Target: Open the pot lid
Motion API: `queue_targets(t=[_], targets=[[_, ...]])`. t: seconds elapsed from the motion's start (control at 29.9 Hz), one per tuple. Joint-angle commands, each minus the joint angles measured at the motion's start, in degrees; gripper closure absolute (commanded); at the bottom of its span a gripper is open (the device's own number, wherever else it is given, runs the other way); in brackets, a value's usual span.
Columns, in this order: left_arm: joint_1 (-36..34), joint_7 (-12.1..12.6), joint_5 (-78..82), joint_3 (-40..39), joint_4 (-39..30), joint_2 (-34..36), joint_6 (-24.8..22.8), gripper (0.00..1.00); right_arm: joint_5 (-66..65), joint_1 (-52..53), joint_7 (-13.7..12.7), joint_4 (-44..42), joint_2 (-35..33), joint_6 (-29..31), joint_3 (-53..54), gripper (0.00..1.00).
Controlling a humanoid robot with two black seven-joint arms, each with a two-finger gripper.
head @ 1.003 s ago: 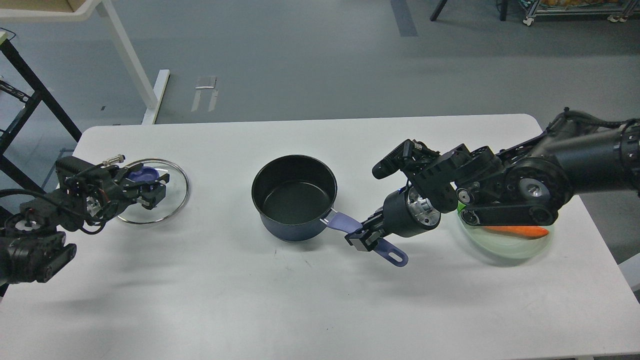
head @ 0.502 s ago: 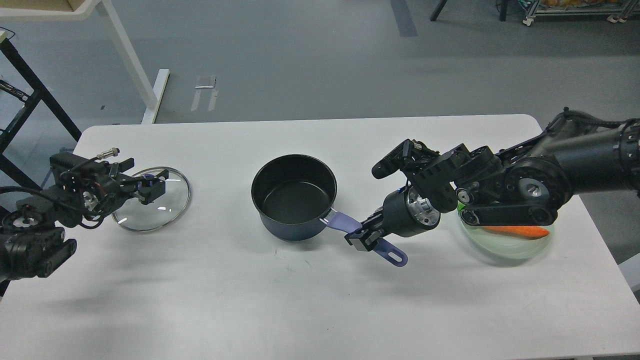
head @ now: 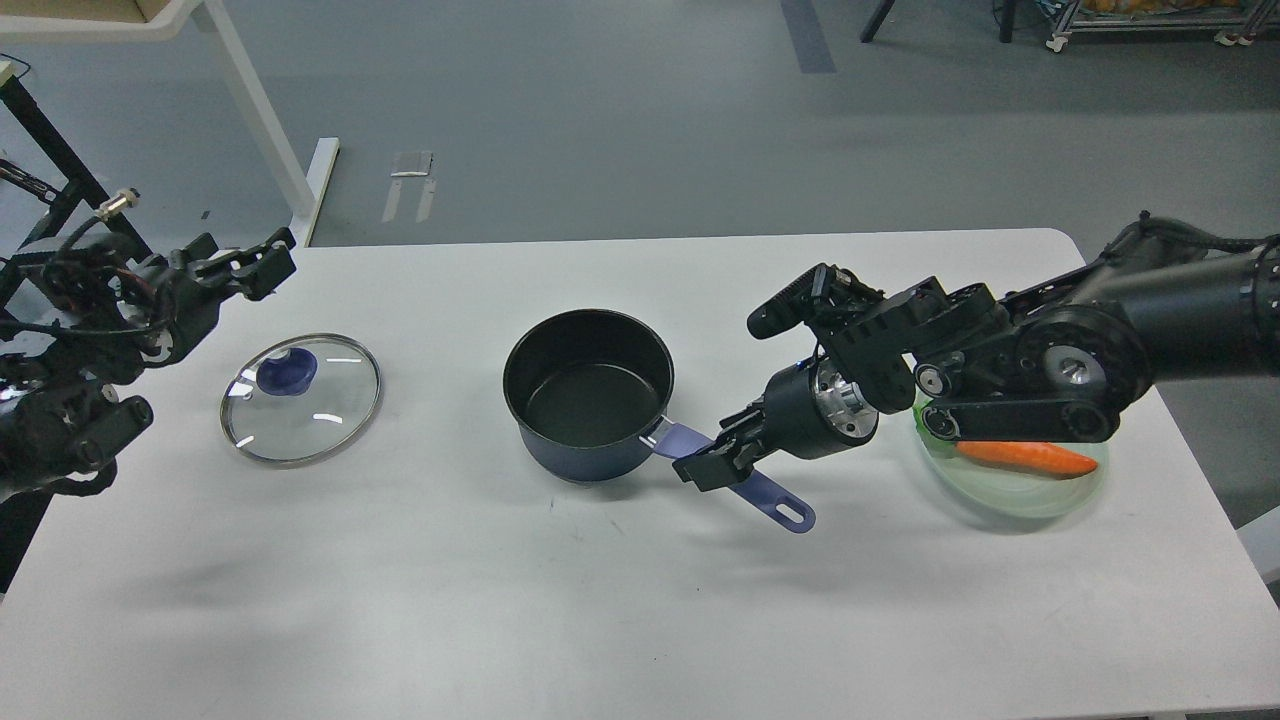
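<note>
On table (head: pixel 600 600): glass lid (head: pixel 300 400) lay flat, well left of open pot (head: pixel 587 395) | left gripper (head: pixel 255 265) clear above, fingers apart | right gripper (head: pixel 715 462) at pot handle (head: pixel 745 485); grip unclear.

On the table (head: pixel 620 620), near the middle: pot (head: pixel 588 393), handle (head: pixel 745 483) running toward front right. Well apart to its left: lid (head: pixel 301 398), lying flat. Behind and left of the lid, apart from it: left gripper (head: pixel 262 262). Right of the pot, over the handle: right gripper (head: pixel 718 455). Farther right, near the table's right edge: plate (head: pixel 1010 500), with a carrot (head: pixel 1025 457) lying in it
</note>
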Motion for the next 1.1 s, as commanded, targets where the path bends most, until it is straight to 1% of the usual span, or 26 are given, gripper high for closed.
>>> queue_targets(t=[0.0,0.1,0.2,0.23,0.33,0.43,0.54,0.64,0.77,0.8,0.87,0.94,1.0,1.07], targets=[[-3.47,-0.02,-7.93,0.1,0.02,0.28,-5.1,0.01,4.73,0.66,-0.07,-0.89,-5.19,0.14,8.65,0.02],[-5.5,-0.02,-12.77,0.19,0.02,0.54,-8.8,0.01,8.61,0.14,-0.16,-2.81,-10.11,0.49,15.95,0.01],[-6.21,-0.02,-15.59,-0.6,0.02,0.37,-9.6,0.01,9.23,-2.4,-0.07,-5.63,-14.69,0.32,23.6,0.01],[-6.38,-0.02,-16.73,-0.69,0.02,0.19,-9.51,0.01,9.41,-4.15,0.01,-6.42,-15.14,-0.12,26.23,0.01],[-7.87,-0.02,-24.35,-1.04,-0.07,-0.34,-10.47,0.01,9.84,-10.82,0.1,-9.76,-16.28,-0.21,38.52,0.01],[-8.05,-0.02,-33.33,-1.31,-0.07,-1.82,-13.37,0.01,12.21,-19.35,0.02,-13.27,-16.81,-0.21,53.19,0.01],[-8.49,-0.02,-38.09,-1.74,-0.07,-3.32,-15.66,0.01,14.85,-27.0,-0.07,-14.95,-16.64,-0.13,65.95,0.0],[-8.58,-0.02,-43.0,-5.59,-0.07,-5.25,-17.24,0.01,18.45,-32.8,-0.07,-16.09,-16.28,-0.13,73.79,0.0],[-8.14,-0.02,-46.79,-13.06,-0.24,-7.01,-18.56,0.01,26.35,-37.3,0.19,-17.94,-16.02,-0.13,77.67,0.0],[-7.97,0.55,-47.5,-14.82,-0.24,-7.36,-19.09,0.01,28.72,-37.83,0.28,-18.46,-16.02,-0.13,77.76,0.0],[-7.44,2.74,-49.43,-18.69,-0.42,-7.98,-20.31,0.01,34.78,-38.36,0.37,-19.43,-16.02,-0.21,77.85,0.0],[-6.39,4.24,-51.54,-21.51,-0.5,-8.07,-21.46,0.01,41.45,-39.15,0.37,-21.01,-16.02,-0.21,77.85,0.0],[-5.25,4.78,-53.82,-23.71,-0.77,-8.42,-22.95,0.01,49.01,-40.82,0.37,-23.9,-15.76,-0.04,77.76,0.0],[-4.1,4.78,-56.37,-25.55,-1.03,-8.69,-25.41,0.01,53.95,-41.35,0.37,-26.72,-13.66,0.4,77.76,0.0]])
